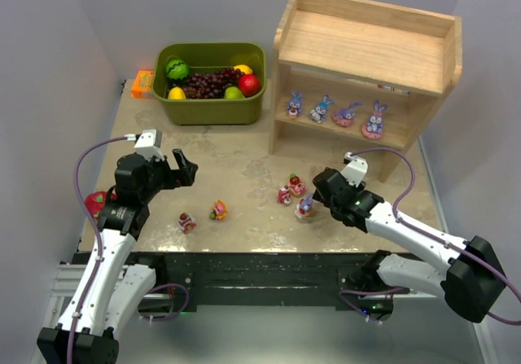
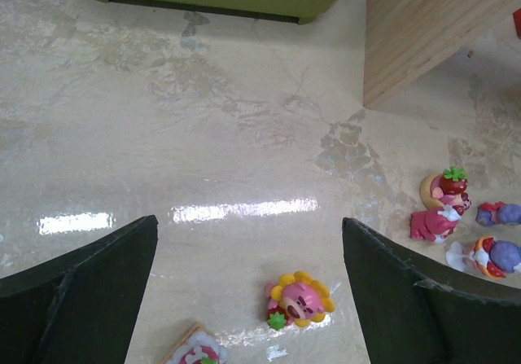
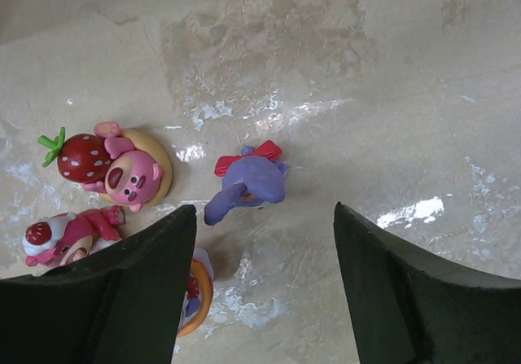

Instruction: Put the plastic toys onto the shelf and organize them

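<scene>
The wooden shelf [image 1: 366, 63] stands at the back right, with several blue-purple bunnies [image 1: 321, 109] on its lower tier. My right gripper [image 1: 319, 191] is open just above a cluster of toys. In its wrist view, a purple bunny with a red bow [image 3: 252, 181] lies just beyond the open gripper [image 3: 264, 217]. A strawberry bear [image 3: 130, 173] and another bear [image 3: 69, 238] lie to the left. My left gripper [image 1: 186, 171] hangs open above the table. A flower-headed bear [image 2: 299, 299] lies below, between its fingers [image 2: 98, 274], untouched, and one more toy [image 1: 186, 222] lies nearby.
An olive-green bin [image 1: 212, 103] of fake fruit sits at the back left, with an orange object [image 1: 142, 83] beside it. A pink dragon fruit [image 1: 96, 203] lies at the table's left edge. The shelf's side board [image 2: 431, 30] stands ahead of the left gripper.
</scene>
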### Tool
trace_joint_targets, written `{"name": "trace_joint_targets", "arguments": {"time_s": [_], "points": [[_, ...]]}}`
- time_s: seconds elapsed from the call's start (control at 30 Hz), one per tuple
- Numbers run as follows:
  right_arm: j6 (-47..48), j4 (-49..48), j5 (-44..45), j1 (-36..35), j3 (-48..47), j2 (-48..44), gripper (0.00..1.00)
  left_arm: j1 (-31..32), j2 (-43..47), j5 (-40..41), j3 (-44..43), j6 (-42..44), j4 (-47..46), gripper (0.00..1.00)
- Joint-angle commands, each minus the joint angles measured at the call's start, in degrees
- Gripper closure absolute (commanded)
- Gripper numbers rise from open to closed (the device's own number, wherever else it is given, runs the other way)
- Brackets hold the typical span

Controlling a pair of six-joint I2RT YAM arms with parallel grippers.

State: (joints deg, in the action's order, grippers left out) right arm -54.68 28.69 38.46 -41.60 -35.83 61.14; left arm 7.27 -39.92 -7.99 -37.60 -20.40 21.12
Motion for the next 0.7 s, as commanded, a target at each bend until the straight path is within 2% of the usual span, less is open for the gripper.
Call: {"name": "trace_joint_targets", "arguments": {"time_s": [0.0,0.2,0.43,0.67], "points": [[1.9,-5.0,-0.3,0.5,1.2,1.0,0.28,0.3,0.5,-0.7,0.0,0.5,-0.9,0.01],[3.1,-8.7,-0.8,0.9,2.2,3.6,0.29,0.3,0.5,-0.6,0.0,0.5,-0.8,0.01],[4.3,-12.3,1.4,0.9,2.9,7.3,0.42,0.3,0.5,-0.4,0.0,0.6,-0.7,0.01],[4.0,-13.7,2.1,1.0,2.7,9.7,0.47,0.3,0.4,-0.4,0.0,0.6,-0.7,0.0]]}}
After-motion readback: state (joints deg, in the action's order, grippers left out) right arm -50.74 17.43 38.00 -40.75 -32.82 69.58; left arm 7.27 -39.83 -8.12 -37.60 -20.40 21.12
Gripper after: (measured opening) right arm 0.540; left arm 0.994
